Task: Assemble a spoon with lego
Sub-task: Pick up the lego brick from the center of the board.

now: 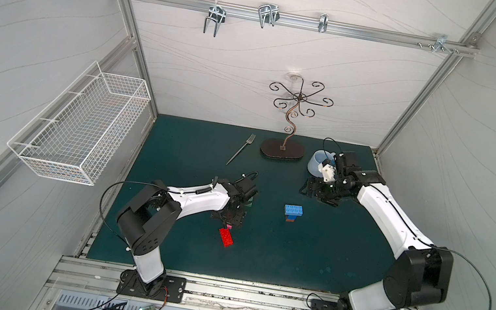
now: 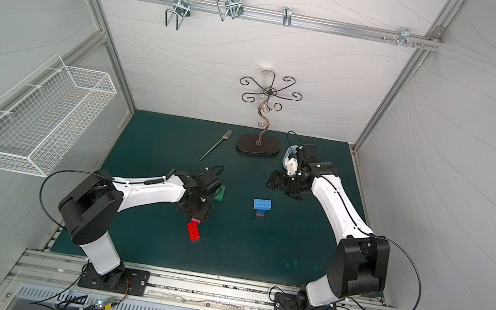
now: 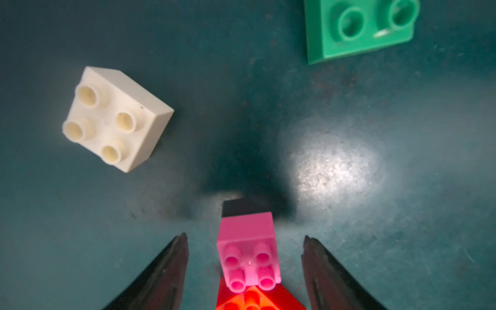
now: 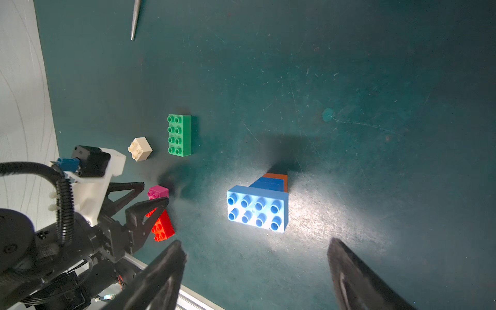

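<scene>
pale walls [image 1: 256,60] with faint wavy lines enclose a dark green mat [image 1: 290,260]. an aluminium rail [image 1: 381,34] carries metal hooks [image 1: 214,20]. a white wire basket [image 1: 78,132] hangs on a side wall. a scrolled metal stand [image 1: 281,150] sits near the back.

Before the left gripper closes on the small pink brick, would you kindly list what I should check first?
1. Small pink square plastic brick centred between the left gripper fingers: ok, a gap on each side.
2. Pink brick free of the long red plastic brick: cannot tell; it sits at the red one's end.
3. Cream square brick and long green brick apart from the fingers: ok.
4. Right gripper open and empty: ok.
5. Light blue, blue and orange brick stack apart from both grippers: ok.
</scene>
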You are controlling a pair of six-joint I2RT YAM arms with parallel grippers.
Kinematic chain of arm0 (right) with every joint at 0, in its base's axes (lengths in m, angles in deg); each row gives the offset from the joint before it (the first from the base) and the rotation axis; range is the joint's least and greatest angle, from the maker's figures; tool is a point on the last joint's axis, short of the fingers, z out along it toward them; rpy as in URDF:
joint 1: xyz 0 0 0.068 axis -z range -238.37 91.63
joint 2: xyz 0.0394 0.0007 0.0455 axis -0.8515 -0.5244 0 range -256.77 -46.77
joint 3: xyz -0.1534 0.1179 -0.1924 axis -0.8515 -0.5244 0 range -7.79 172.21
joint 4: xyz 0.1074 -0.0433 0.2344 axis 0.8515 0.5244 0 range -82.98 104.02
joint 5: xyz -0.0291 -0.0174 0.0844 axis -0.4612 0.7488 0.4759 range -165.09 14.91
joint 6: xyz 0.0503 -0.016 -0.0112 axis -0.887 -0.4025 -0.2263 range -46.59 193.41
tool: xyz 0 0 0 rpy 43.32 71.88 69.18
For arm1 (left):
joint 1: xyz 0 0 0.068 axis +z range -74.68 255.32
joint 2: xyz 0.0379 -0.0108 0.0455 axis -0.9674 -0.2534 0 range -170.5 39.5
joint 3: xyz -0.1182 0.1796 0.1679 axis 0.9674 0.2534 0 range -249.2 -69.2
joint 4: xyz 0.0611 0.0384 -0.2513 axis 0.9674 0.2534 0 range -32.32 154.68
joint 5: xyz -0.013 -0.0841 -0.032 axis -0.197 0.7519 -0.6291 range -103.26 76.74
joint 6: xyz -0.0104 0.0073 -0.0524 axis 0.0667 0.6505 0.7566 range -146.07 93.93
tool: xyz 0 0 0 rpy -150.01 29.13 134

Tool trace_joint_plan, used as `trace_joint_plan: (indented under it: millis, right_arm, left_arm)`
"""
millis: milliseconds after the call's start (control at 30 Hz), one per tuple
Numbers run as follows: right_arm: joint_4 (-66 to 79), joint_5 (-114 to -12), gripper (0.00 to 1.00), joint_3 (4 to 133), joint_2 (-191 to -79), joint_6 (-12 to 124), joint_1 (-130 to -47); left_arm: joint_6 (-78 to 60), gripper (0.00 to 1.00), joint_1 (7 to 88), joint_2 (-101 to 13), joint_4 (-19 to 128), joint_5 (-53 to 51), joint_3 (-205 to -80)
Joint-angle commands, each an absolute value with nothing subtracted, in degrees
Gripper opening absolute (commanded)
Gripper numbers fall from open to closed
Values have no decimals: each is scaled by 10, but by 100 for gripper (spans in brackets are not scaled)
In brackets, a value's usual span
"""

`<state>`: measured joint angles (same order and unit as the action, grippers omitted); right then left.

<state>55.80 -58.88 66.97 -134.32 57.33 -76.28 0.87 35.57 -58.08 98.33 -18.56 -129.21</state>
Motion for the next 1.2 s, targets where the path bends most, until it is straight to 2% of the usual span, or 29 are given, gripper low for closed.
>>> trace_joint_plan:
  millis: [0, 133, 433, 500, 600, 667, 767, 900, 1167]
  right_arm:
    - [553, -580, 86, 660, -1327, 581, -758]
    - [554, -577, 86, 662, -1329, 581, -755]
    - [556, -575, 86, 665, -1335, 581, -754]
    - [557, -574, 85, 666, -1336, 583, -754]
    - [556, -575, 86, 663, -1334, 580, -749]
    - [542, -542, 86, 652, -1326, 559, -730]
    - [503, -459, 87, 619, -1297, 505, -678]
    - [460, -409, 90, 568, -1243, 465, -626]
    - [300, -315, 90, 415, -1181, 377, -614]
  left_arm:
    - [21, 66, 358, -590, 990, -176, -1296]
    - [20, 62, 360, -601, 994, -170, -1299]
    - [18, 44, 362, -608, 998, -160, -1299]
    - [18, 36, 362, -607, 998, -160, -1299]
    - [16, 18, 363, -608, 1004, -163, -1303]
    - [8, 11, 362, -610, 1020, -165, -1314]
    - [-30, 12, 363, -616, 1061, -160, -1353]
    - [-110, 17, 362, -630, 1153, -166, -1454]
    - [-335, 10, 363, -670, 1273, -179, -1709]
